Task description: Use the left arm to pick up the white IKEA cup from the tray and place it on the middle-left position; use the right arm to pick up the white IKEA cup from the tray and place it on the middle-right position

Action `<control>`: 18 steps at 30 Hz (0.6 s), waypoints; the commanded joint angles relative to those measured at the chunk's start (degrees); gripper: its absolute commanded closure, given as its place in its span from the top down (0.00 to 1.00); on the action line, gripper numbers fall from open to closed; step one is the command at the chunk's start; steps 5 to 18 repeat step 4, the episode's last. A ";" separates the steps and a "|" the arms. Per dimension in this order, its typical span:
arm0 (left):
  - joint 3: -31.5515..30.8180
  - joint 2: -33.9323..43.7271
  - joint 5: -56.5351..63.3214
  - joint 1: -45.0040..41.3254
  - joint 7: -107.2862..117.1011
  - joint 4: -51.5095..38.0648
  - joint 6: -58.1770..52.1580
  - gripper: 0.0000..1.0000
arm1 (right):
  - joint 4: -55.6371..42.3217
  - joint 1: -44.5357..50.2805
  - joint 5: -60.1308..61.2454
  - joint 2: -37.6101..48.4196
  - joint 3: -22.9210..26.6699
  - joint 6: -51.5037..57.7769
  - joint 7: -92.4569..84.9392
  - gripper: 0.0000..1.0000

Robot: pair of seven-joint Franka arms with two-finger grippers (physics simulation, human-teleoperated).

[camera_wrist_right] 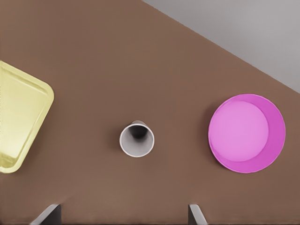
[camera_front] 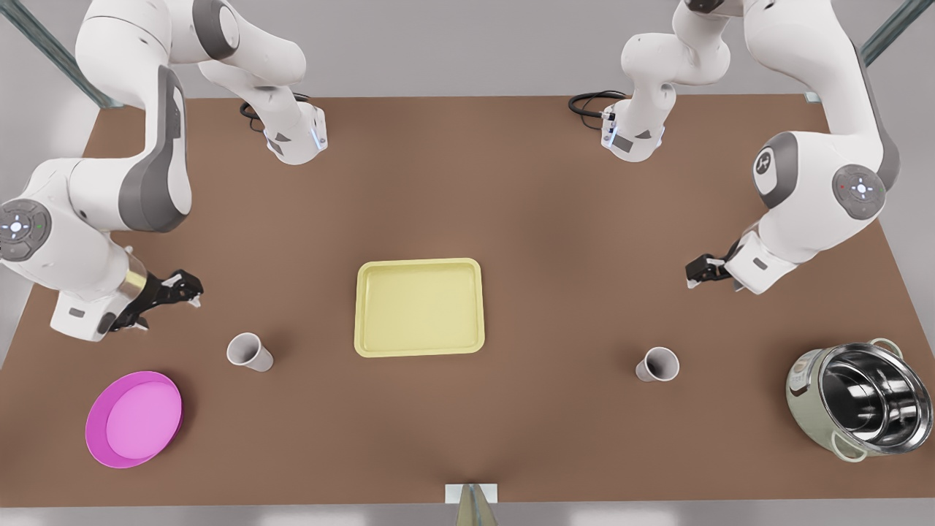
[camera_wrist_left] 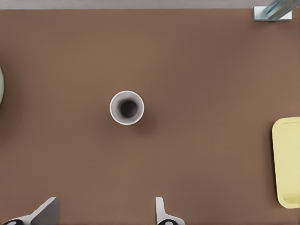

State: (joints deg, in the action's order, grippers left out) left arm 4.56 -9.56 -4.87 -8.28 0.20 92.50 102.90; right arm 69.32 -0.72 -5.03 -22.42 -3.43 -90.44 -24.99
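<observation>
The pale-yellow tray [camera_front: 418,307] lies empty at the table's middle. One white cup [camera_front: 657,364] stands upright on the bare table toward the front view's right. My left gripper [camera_front: 695,274] hovers open above and behind it, and the left wrist view looks straight down into this cup [camera_wrist_left: 127,108], ahead of the spread fingertips [camera_wrist_left: 161,213]. A second white cup [camera_front: 249,351] stands toward the front view's left. My right gripper [camera_front: 191,291] hangs open nearby, and that cup [camera_wrist_right: 137,139] sits between tray [camera_wrist_right: 18,122] and pink bowl in the right wrist view.
A round pink bowl [camera_front: 134,418] sits at the front view's near left. A steel pot in a pale green cooker [camera_front: 862,400] stands at the near right. Both arm bases are at the table's far edge.
</observation>
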 commanded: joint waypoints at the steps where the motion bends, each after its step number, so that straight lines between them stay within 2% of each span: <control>1: 0.01 -0.02 -0.05 0.11 -0.03 -0.04 0.90 1.00 | -0.06 0.10 0.02 0.10 -0.08 4.93 20.15 1.00; 18: -0.08 -0.02 0.04 0.02 -0.11 -0.04 0.90 1.00 | -0.06 0.10 0.02 0.01 -0.17 4.93 20.06 1.00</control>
